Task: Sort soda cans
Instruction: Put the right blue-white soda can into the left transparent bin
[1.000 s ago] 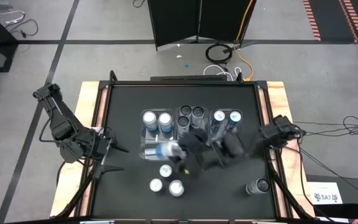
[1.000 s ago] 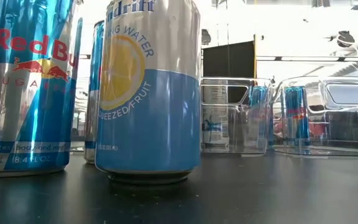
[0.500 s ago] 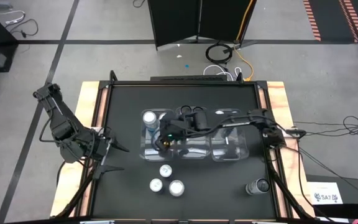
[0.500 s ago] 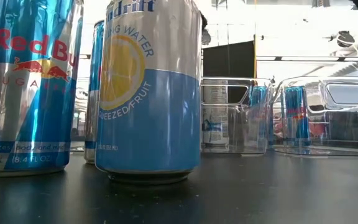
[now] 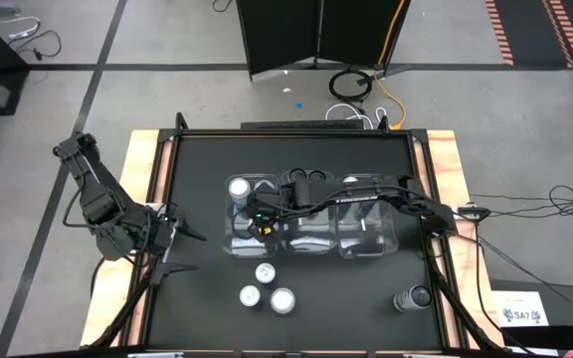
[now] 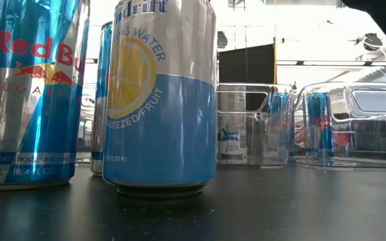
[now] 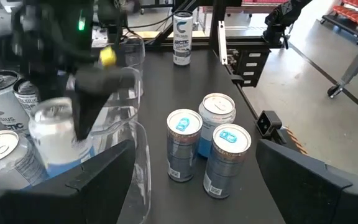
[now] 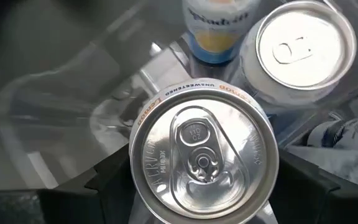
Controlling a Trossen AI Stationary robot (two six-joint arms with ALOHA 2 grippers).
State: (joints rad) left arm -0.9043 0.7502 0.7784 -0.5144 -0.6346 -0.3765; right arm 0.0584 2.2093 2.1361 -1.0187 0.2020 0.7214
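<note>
Left arm waits at the left edge of the black table [image 5: 197,159]. The left gripper [image 5: 174,234] hangs over the table edge with its fingers spread and nothing between them.

A row of three clear rectangular plastic bins [image 5: 366,246] sits mid-table. The left bin holds two upright silver-topped cans [image 5: 239,187] at its far end.

The right arm stretches across all three bins from the right side. The right gripper [image 5: 260,223] is over the left bin, clamped on a silver-topped can with light blue lower sides [image 8: 201,155]. The right wrist view looks straight down on its lid, with a dark finger on each side. The left wrist view shows this held can [image 7: 55,134] upright at the bin's rim; cannot tell if it touches the bin floor.

In front of the bins, three upright cans, two of them slim and blue-tabbed, stand close together on the bare table. The low view shows a blue-and-silver Red Bull can [image 6: 29,87] and, just beside it, a silver and light blue sparkling-water can with a yellow lemon mark [image 6: 159,94].

A lone dark grey can [image 5: 413,297] stands upright at the front right, well apart from the rest.
</note>
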